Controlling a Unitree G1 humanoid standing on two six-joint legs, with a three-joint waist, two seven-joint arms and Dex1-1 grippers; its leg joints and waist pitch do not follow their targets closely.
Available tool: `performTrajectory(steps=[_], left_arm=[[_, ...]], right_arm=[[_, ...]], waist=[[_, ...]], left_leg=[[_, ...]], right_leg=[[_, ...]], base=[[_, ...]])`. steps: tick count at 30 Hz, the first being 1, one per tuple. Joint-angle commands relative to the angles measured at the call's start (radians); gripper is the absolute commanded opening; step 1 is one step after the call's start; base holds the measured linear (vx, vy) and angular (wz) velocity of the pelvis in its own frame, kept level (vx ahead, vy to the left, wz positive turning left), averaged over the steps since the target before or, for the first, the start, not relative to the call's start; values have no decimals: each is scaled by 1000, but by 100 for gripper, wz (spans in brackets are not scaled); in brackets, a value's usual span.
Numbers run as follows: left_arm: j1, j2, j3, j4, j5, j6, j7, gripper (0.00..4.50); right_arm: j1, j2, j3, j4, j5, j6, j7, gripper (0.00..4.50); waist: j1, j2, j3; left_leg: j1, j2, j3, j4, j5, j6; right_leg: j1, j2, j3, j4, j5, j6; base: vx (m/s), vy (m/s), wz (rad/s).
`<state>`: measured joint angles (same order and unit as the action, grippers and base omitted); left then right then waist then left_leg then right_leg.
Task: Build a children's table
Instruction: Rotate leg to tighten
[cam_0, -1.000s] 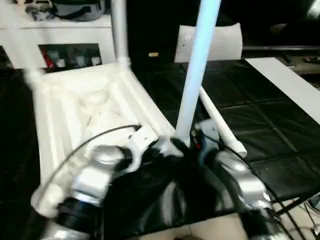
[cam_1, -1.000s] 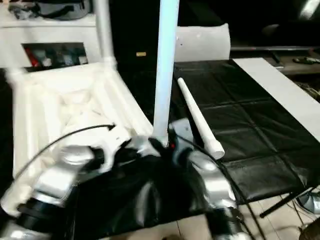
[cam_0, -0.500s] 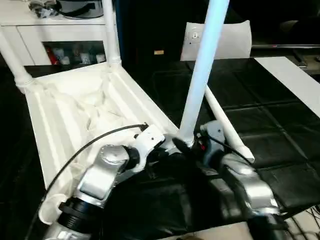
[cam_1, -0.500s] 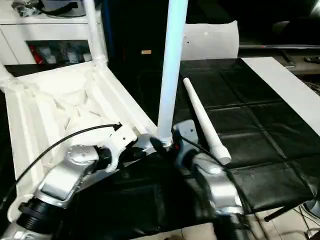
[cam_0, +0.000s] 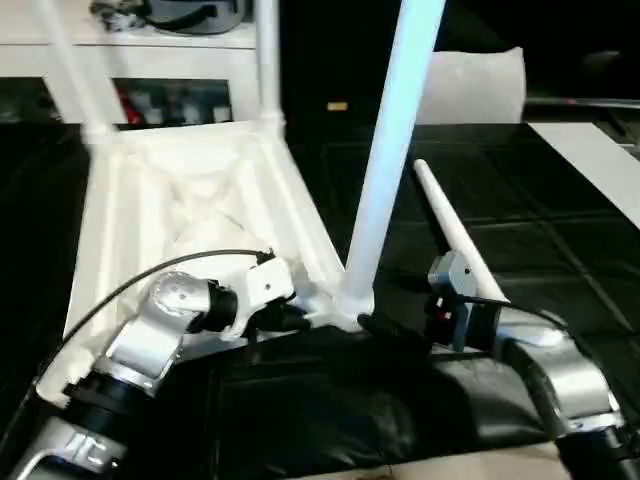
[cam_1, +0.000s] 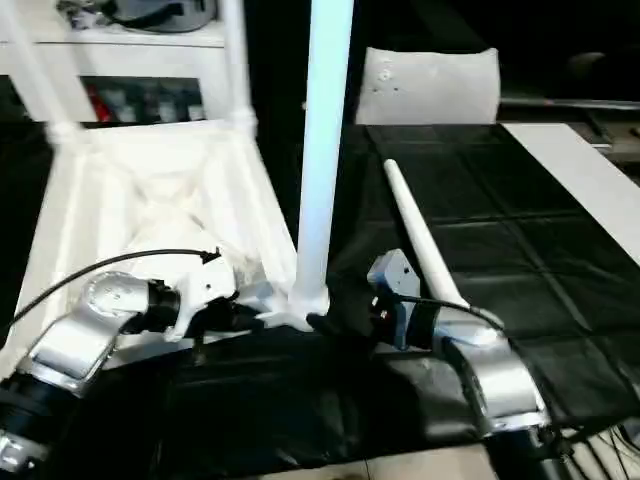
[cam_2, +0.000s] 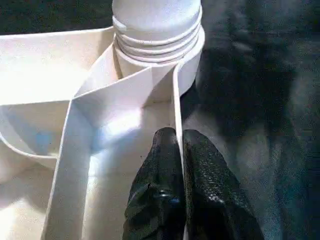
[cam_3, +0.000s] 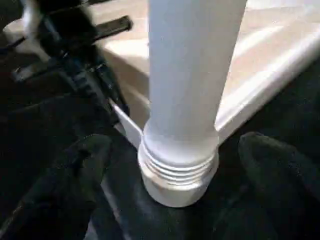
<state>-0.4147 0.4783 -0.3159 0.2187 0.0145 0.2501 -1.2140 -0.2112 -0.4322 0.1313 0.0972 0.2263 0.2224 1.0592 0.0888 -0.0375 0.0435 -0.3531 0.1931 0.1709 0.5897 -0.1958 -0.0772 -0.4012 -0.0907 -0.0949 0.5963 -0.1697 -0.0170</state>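
The tabletop (cam_0: 190, 215) lies upside down on a black padded mat (cam_0: 520, 240), ribbed underside up, toward the robot's left. Three legs stand upright from it: two at the far corners (cam_0: 268, 60) (cam_0: 70, 75) and a third leg (cam_0: 385, 170) at the near right corner, its threaded end seated in the round socket (cam_2: 155, 37) with several thread rings still showing above the rim. A fourth leg (cam_0: 455, 235) lies loose on the mat just right of that corner, slanting away from the robot.

The left gripper (cam_2: 181, 150) has its fingers pressed together, pinching the thin side wall of the tabletop right beside the socket. The right gripper (cam_3: 175, 165) stands spread wide, one finger (cam_3: 75, 170) on each side of the third leg's base, both clear of it.

To the right the mat is bare up to a flat white board (cam_0: 590, 165) at its edge. Behind the tabletop stands a white cabinet (cam_0: 150, 60), and a white bag (cam_0: 470, 85) leans beyond the mat.
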Motion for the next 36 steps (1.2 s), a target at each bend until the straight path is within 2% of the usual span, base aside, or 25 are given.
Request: performTrajectory(steps=[1,4,9,13,14,16,17,25,26,31,32,36], left_arm=[[-39,-1,-48,-15,-21,-56,-80,0],[-61,18,-75,25,-25,-122,-161,0],[-78,14,-98,45,-27,-144,-209,0],[-92,12,-120,69,-23,-178,-235,0],[-96,11,-124,77,-22,-188,-241,0],[-100,10,-127,85,-23,-197,-247,0],[-103,11,-128,90,-22,-201,-249,0],[-118,19,-127,121,-17,-223,-254,0],[-118,20,-127,122,-17,-224,-254,0],[-118,22,-127,127,-19,-228,-256,0],[-117,23,-127,127,-21,-227,-256,0],[-112,23,-122,126,-28,-219,-251,0]], right_arm=[[-20,-21,11,14,-2,-23,40,449],[-36,-51,46,34,-11,-55,122,449],[-47,-55,84,48,-25,-74,157,449],[-62,-51,102,69,-15,-80,180,449],[-67,-50,106,76,-14,-85,186,433],[-71,-47,109,82,-10,-84,194,433],[-74,-45,112,82,-8,-83,199,405],[-82,-41,135,91,5,-71,229,340],[-82,-41,136,91,6,-69,232,318],[-81,-37,144,90,7,-54,242,295],[-83,-35,149,92,8,-49,245,274],[-84,-30,158,89,19,-30,249,260]], waist=[[-5,2,-57],[-2,-1,-57],[5,-5,-57],[6,-5,-54],[6,-5,-54],[6,-7,-53],[6,-9,-54],[1,-10,-54],[1,-10,-54],[2,-12,-53],[1,-17,-54],[2,-14,-54]], left_leg=[[9,42,-4,-73,-179,55],[6,41,-3,-72,-170,61],[6,44,-4,-73,-174,53],[6,43,-5,-74,-205,38],[6,44,-5,-75,-210,35],[6,44,-6,-75,-220,30],[6,44,-6,-75,-218,30],[5,44,-7,-74,-203,34],[5,44,-6,-74,-205,34],[6,44,-7,-74,-214,30],[5,44,-6,-74,-206,31],[5,44,-7,-74,-199,31]], right_leg=[[46,-58,58,-62,-208,-190],[49,-59,57,-58,-187,-202],[50,-63,58,-59,-211,-201],[49,-64,58,-64,-257,-192],[50,-65,58,-64,-263,-189],[50,-64,58,-66,-279,-179],[51,-65,58,-66,-282,-177],[51,-63,57,-61,-249,-192],[52,-63,57,-61,-254,-192],[50,-64,58,-63,-283,-184],[51,-64,58,-62,-276,-183],[52,-64,58,-61,-268,-185]], base=[[0,0,0],[0,0,0],[0,0,0],[0,0,0],[0,0,0],[0,0,0],[0,0,0],[0,0,0],[0,0,0],[0,0,0],[0,0,0],[0,0,0]])
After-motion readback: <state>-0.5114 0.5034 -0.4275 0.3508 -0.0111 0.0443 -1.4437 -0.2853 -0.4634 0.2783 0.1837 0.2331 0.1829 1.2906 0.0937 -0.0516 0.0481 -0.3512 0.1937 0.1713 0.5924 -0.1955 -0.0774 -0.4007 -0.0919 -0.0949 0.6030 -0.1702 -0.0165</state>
